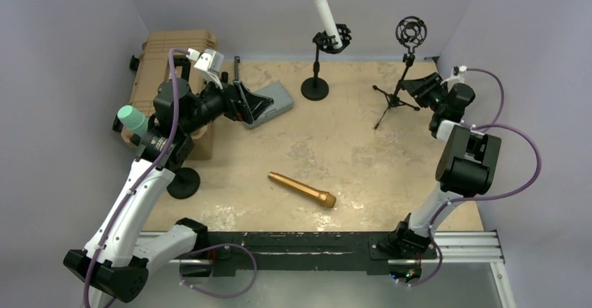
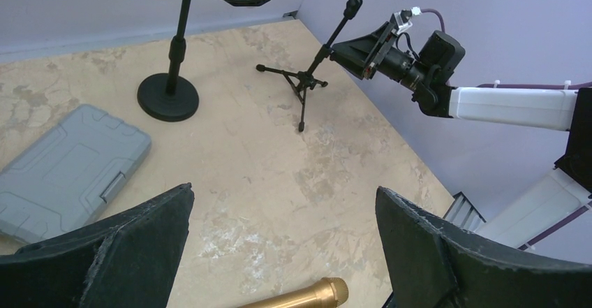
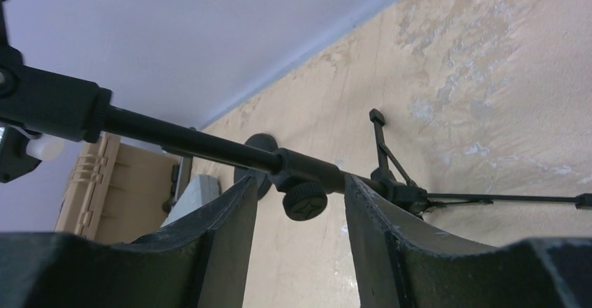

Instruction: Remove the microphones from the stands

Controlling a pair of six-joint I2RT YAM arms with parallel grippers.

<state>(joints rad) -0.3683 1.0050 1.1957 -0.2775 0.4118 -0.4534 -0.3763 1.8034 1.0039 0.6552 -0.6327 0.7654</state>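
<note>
Top external view has the left arm [image 1: 132, 203] rising from its base at the near left. It bends beside a tan hard case [image 1: 167, 56] and reaches right, so that the left pincer [image 1: 255, 103] sits by the left end of a grey case [image 1: 276, 102]. In the left wrist view its fingers [image 2: 132, 252] are spread wide with nothing between them.

The right arm [image 1: 436, 203] climbs from the near right, folds at a black elbow and stretches toward the far right corner. There the right pincer [image 1: 421, 84] meets the tripod stand [image 1: 394, 98]. In the right wrist view its fingers [image 3: 223, 245] stand parted on either side of a clamp knob on the tripod's pole. Whether they touch the pole I cannot tell.

At far centre, the white microphone [image 1: 322, 4] sits tilted in the shock mount of a round-base stand [image 1: 315, 88]. A gold microphone [image 1: 301, 189] lies flat near the middle of the worn beige surface [image 1: 363, 147]. A pale green foam tip [image 1: 131, 119] pokes out beside the left arm, and a round black base [image 1: 183, 182] is just near of it. Lavender walls [image 1: 70, 28] close in on the left, far and right sides.
</note>
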